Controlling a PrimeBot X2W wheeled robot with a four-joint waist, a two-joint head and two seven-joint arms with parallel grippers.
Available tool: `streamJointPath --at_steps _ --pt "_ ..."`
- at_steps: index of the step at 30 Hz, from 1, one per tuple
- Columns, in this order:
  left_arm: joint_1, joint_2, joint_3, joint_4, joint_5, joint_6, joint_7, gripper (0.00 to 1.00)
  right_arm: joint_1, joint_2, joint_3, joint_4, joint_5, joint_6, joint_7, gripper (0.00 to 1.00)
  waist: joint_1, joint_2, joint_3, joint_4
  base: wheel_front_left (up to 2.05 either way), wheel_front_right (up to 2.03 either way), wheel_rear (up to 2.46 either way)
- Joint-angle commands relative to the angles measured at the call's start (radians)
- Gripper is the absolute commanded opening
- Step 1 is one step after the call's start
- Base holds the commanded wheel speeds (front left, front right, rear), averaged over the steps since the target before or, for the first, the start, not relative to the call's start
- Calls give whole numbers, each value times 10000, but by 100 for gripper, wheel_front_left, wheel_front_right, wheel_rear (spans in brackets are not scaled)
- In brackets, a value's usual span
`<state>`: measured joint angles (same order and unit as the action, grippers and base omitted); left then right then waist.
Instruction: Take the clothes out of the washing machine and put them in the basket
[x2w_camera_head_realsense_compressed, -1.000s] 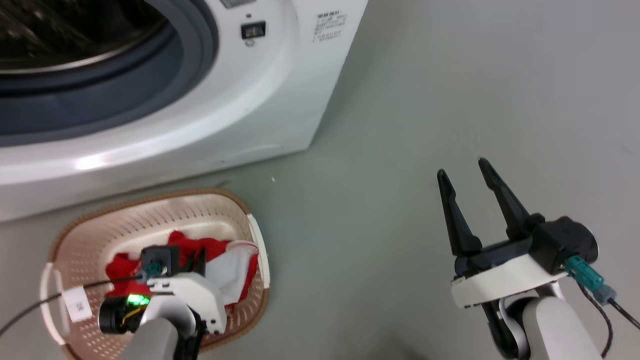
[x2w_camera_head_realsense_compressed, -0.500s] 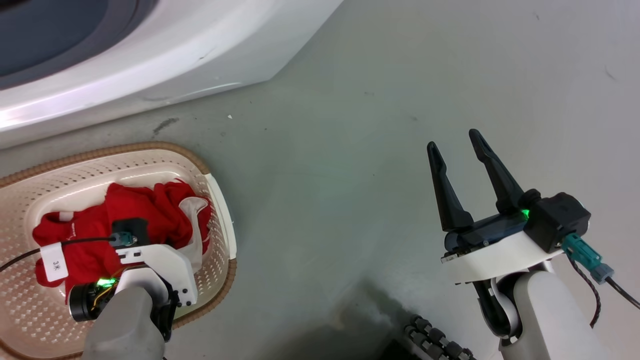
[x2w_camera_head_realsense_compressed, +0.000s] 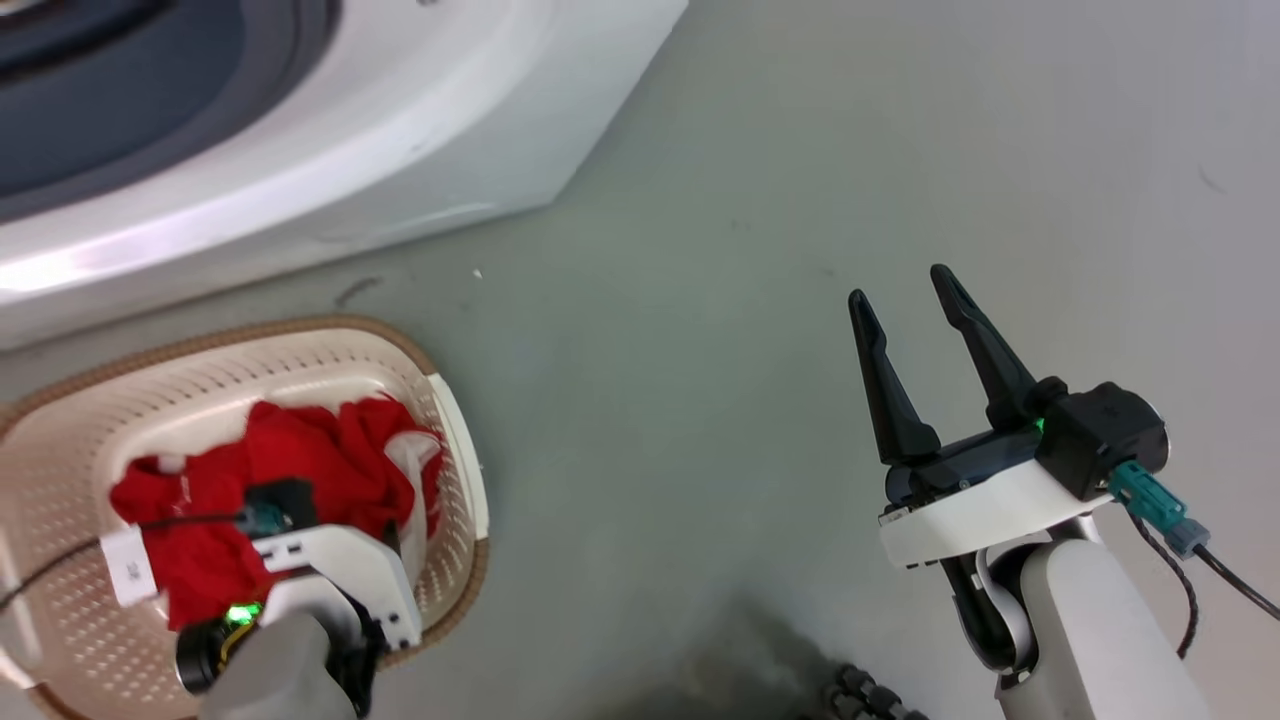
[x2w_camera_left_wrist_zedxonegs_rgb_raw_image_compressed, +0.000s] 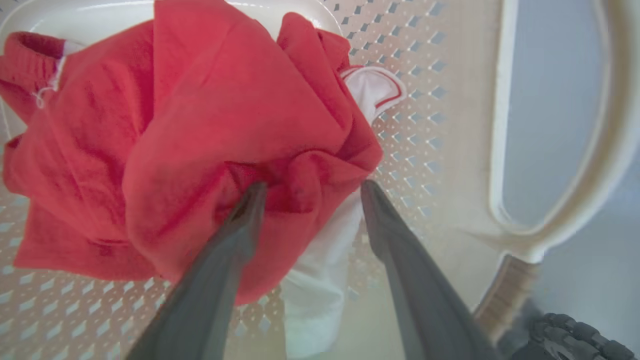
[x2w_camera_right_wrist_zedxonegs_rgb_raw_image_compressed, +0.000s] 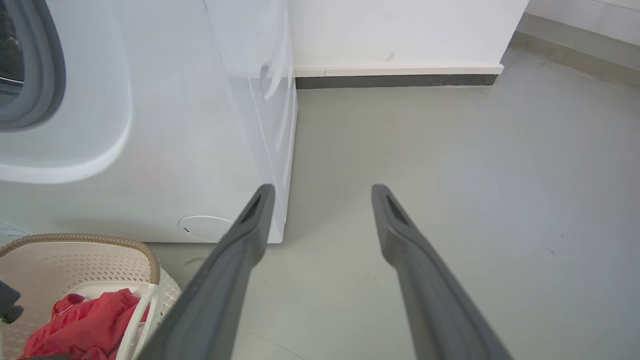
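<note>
Two grippers noted. The left gripper (x2w_camera_left_wrist_zedxonegs_rgb_raw_image_compressed: 312, 187) is down inside the basket (x2w_camera_head_realsense_compressed: 200, 390), fingers spread wide and pointing into the clothes (x2w_camera_head_realsense_compressed: 290, 460). A fold of red fabric bulges between the fingers, but they are not pinching it. The right gripper (x2w_camera_head_realsense_compressed: 898, 283) is also spread wide, empty, and hangs over bare floor (x2w_camera_head_realsense_compressed: 700, 300) well to the right of the basket.

Task item: the clothes lie heaped on the basket's floor, red, with a white panel toward its right wall.

Step in hand, as judged: letting go and drawing the left arm out. Recommended practice:
- Hold the fingers wide and lift straight up, so the fold slides off rather than riding up.
- Watch the finger whose tip sits in a crease. A snag there could drag a garment over the rim.
- Clear the rim before any sideways swing. The basket looks light and might shift.

Surface and room: the floor around the basket is grey-green, smooth and matt, with a few scuffs. The washing machine (x2w_camera_head_realsense_compressed: 400, 130) stands just behind the basket. Its drum cannot be read, so whether more garments are inside cannot be told. A white wall with dark skirting (x2w_camera_right_wrist_zedxonegs_rgb_raw_image_compressed: 395, 81) lies farther behind the basket.
</note>
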<state>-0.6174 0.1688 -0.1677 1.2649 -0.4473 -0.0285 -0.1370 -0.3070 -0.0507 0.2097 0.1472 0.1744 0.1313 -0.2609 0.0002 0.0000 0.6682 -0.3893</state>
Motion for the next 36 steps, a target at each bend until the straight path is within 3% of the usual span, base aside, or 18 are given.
streamJointPath --at_steps 1,10,16,28,36 --pt "203 -48 -16 60 -31 -65 -123 100 58 10 -48 66 -100 -10 -56 100 -2 0 -686 272 0 0 0" --pt "847 -606 -75 119 -239 -528 -967 100 866 4 -567 365 -803 -10 266 100 -2 0 -3321 1209 0 0 0" --pt "1210 -679 -72 -446 -149 -479 -1274 100 1609 7 -990 117 -1048 -10 753 100 -2 0 -4608 1715 0 0 0" --pt "2924 -574 567 -5200 1065 414 -1282 100 2762 7 -1514 -613 -1442 -9 1463 100 -2 0 -5931 2520 0 0 0" --pt "3913 -440 701 -8653 2151 761 -1283 100 3195 8 -1759 -1006 -1562 -11 1732 100 -2 0 -6350 3043 0 0 0"
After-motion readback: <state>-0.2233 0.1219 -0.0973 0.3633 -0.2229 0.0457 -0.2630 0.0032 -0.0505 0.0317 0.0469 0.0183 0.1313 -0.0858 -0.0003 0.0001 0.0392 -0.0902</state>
